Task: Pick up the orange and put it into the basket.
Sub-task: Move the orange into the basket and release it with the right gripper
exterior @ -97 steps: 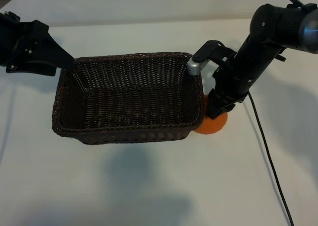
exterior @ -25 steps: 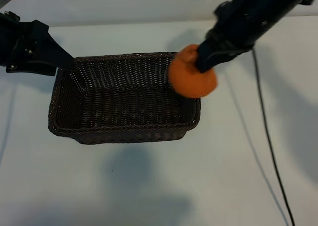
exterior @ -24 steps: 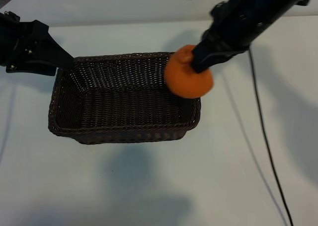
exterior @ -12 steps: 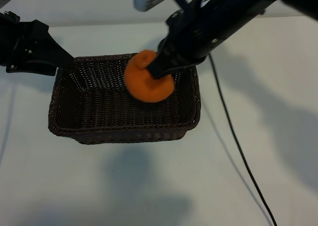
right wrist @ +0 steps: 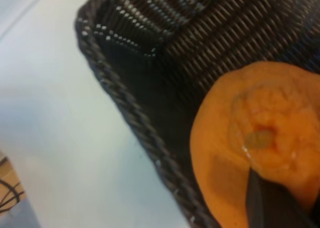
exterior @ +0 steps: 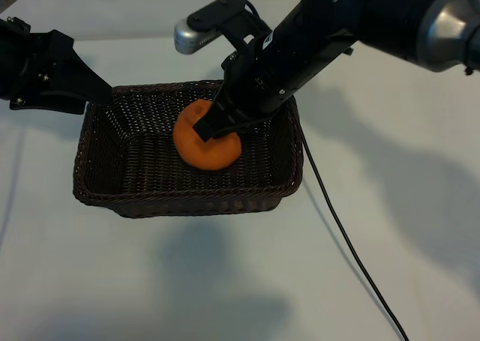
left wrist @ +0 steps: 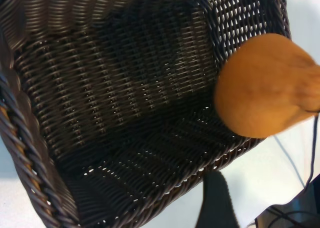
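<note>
Orange fruit, the orange, has now moved over the basket, still pinched tight by the right gripper, so dropping comes next.

I see a plain white counter spread under everything, with soft grey shadows lying on it near me and off to the right. A thin black cable trails across the counter's right half, curving down toward the lower edge of my exterior view.
</note>
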`<state>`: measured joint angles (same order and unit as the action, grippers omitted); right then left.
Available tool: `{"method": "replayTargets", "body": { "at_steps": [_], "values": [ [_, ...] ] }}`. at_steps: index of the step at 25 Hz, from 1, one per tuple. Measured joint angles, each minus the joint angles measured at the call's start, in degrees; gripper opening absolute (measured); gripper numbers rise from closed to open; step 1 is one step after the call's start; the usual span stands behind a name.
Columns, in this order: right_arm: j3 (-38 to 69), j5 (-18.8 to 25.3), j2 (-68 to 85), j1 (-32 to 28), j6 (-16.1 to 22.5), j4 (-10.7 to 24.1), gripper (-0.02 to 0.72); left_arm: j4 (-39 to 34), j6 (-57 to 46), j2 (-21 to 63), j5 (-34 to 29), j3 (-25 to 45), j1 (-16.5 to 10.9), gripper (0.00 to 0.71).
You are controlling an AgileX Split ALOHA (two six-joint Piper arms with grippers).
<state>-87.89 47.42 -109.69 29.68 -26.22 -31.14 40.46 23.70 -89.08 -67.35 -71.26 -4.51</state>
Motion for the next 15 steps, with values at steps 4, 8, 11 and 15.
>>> {"method": "replayTargets", "body": {
  "at_steps": [4, 8, 11, 15],
  "values": [
    [0.00, -0.28, -2.17, 0.00, 0.00, 0.48, 0.041, 0.00, 0.00, 0.00, 0.00, 0.00, 0.00, 0.524],
    [0.00, -0.35, -3.78, 0.00, -0.43, 0.54, 0.041, 0.00, 0.00, 0.00, 0.00, 0.00, 0.00, 0.524],
    [0.00, -0.30, -4.46, 0.00, -0.89, 0.54, 0.041, 0.00, 0.00, 0.00, 0.00, 0.00, 0.00, 0.524],
    [0.00, -0.30, -4.51, 0.00, -1.36, 0.54, 0.041, 0.00, 0.00, 0.00, 0.00, 0.00, 0.00, 0.524]
  ]
}}
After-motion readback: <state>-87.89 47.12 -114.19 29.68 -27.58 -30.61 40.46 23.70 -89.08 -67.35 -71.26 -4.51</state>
